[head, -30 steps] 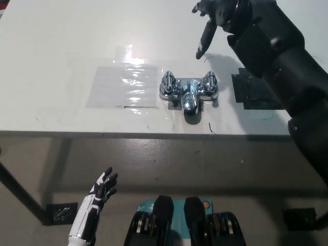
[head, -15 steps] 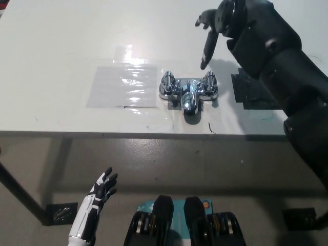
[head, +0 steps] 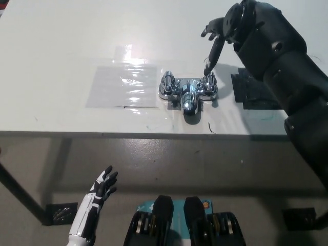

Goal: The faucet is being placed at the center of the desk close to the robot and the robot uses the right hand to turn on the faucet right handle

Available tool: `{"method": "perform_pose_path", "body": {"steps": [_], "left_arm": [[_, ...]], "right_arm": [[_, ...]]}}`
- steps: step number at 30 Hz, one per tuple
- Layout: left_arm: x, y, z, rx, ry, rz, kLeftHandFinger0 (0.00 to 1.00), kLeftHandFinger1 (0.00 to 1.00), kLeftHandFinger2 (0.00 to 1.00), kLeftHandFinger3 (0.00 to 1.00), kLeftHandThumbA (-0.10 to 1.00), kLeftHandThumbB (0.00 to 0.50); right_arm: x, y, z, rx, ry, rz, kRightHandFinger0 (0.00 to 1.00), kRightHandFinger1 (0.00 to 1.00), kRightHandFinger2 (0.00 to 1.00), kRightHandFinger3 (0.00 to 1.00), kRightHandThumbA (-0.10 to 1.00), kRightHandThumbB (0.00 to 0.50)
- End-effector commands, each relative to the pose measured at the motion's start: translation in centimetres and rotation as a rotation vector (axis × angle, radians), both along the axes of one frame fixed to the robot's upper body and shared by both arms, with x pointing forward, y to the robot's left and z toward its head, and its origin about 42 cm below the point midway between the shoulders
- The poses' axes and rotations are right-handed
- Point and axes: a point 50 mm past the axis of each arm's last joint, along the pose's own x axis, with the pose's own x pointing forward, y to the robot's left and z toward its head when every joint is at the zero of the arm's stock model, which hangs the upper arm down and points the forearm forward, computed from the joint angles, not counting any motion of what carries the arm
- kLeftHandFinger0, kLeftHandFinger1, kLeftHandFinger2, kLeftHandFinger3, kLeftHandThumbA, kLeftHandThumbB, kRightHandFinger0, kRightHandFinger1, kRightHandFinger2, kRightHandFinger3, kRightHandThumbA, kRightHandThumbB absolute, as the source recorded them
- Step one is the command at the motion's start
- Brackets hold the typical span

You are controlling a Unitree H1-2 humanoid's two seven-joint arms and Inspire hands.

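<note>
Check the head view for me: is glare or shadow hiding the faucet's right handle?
Head view: glare sits on the clear sheet left of the faucet, not on the right handle, which shows only chrome highlights; same view, the right hand casts a soft shadow on the table beside that handle, leaving it readable.

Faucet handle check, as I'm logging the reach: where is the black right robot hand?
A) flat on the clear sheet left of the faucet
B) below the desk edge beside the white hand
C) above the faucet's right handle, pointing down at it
C: the right robot hand hangs above the right handle of the faucet, pointing down at it.
</note>
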Motion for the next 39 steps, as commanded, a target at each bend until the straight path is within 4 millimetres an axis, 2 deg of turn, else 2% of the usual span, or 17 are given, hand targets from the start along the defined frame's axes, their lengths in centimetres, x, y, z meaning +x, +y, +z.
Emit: {"method": "perform_pose_path", "body": {"steps": [1,4,6,9,13,19,21,22,24,25,28,29,33,35,36,38,39], "left_arm": [[0.4,0.1,0.8,0.006,-0.060,-0.001,1.00,1.00,1.00,1.00,1.00,0.109],[0.3,0.1,0.9,0.002,-0.061,-0.006,1.00,1.00,1.00,1.00,1.00,0.100],[0.5,0.1,0.9,0.005,-0.066,-0.006,1.00,1.00,1.00,1.00,1.00,0.093],[0.6,0.1,0.9,0.011,-0.069,-0.003,1.00,1.00,1.00,1.00,1.00,0.108],[0.7,0.2,1.0,0.015,-0.068,-0.007,1.00,1.00,1.00,1.00,1.00,0.120],[0.6,0.2,1.1,0.009,-0.063,-0.014,1.00,1.00,1.00,1.00,1.00,0.121],[0.6,0.2,1.1,0.009,-0.066,-0.012,1.00,1.00,1.00,1.00,1.00,0.105],[0.6,0.2,1.2,0.009,-0.066,-0.009,1.00,1.00,1.00,1.00,1.00,0.117],[0.6,0.1,1.1,0.007,-0.063,-0.006,1.00,1.00,1.00,1.00,1.00,0.140],[0.6,0.1,1.1,0.009,-0.062,-0.006,1.00,1.00,1.00,1.00,1.00,0.145],[0.6,0.1,1.1,0.012,-0.065,-0.004,1.00,1.00,1.00,1.00,1.00,0.133],[0.6,0.1,1.1,0.015,-0.070,-0.004,1.00,1.00,1.00,1.00,1.00,0.121],[0.9,0.2,1.3,0.007,-0.079,-0.005,1.00,1.00,1.00,1.00,1.00,0.123],[1.0,0.2,1.4,0.008,-0.081,-0.007,1.00,1.00,1.00,1.00,1.00,0.124],[1.0,0.2,1.4,0.006,-0.080,-0.011,1.00,1.00,1.00,1.00,1.00,0.121],[1.0,0.2,1.5,0.011,-0.075,-0.005,1.00,1.00,1.00,1.00,1.00,0.130],[1.0,0.2,1.6,0.011,-0.078,-0.004,1.00,1.00,1.00,1.00,1.00,0.125]], "right_arm": [[0.2,0.5,3.5,0.014,-0.092,0.002,1.00,1.00,1.00,1.00,0.91,0.419],[0.2,0.6,3.2,0.022,-0.091,-0.002,1.00,1.00,1.00,1.00,0.90,0.415],[0.2,0.7,3.2,-0.008,-0.093,0.017,1.00,1.00,1.00,1.00,0.94,0.406],[0.2,0.8,3.2,-0.002,-0.077,0.035,1.00,1.00,1.00,1.00,0.96,0.371],[0.1,1.0,3.0,-0.009,-0.082,0.030,1.00,1.00,1.00,1.00,0.96,0.359],[0.1,1.3,2.6,-0.069,-0.086,0.028,1.00,1.00,1.00,1.00,1.00,0.383],[0.0,1.2,2.2,-0.051,-0.033,0.053,1.00,1.00,1.00,1.00,1.00,0.315],[0.0,1.2,2.0,0.000,-0.014,0.051,1.00,1.00,1.00,1.00,1.00,0.271],[0.0,1.2,1.6,0.003,0.011,0.064,1.00,1.00,1.00,1.00,1.00,0.249],[-0.1,1.2,1.5,-0.005,0.019,0.067,1.00,1.00,1.00,1.00,1.00,0.267],[-0.1,1.3,1.1,-0.006,0.023,0.070,1.00,1.00,1.00,1.00,1.00,0.269],[-0.1,1.4,0.9,-0.013,0.023,0.058,1.00,1.00,1.00,1.00,1.00,0.295],[-0.1,1.5,1.0,-0.025,0.004,0.064,1.00,1.00,1.00,1.00,1.00,0.299],[-0.1,1.5,0.8,-0.035,-0.012,0.047,1.00,1.00,1.00,1.00,1.00,0.326],[0.0,1.6,0.6,-0.057,-0.047,0.018,1.00,1.00,1.00,1.00,0.97,0.377],[-0.1,1.6,0.4,-0.022,-0.045,0.007,1.00,1.00,1.00,1.00,0.90,0.362],[-0.1,1.6,0.3,0.020,-0.023,0.009,1.00,1.00,1.00,1.00,0.88,0.321]]}}
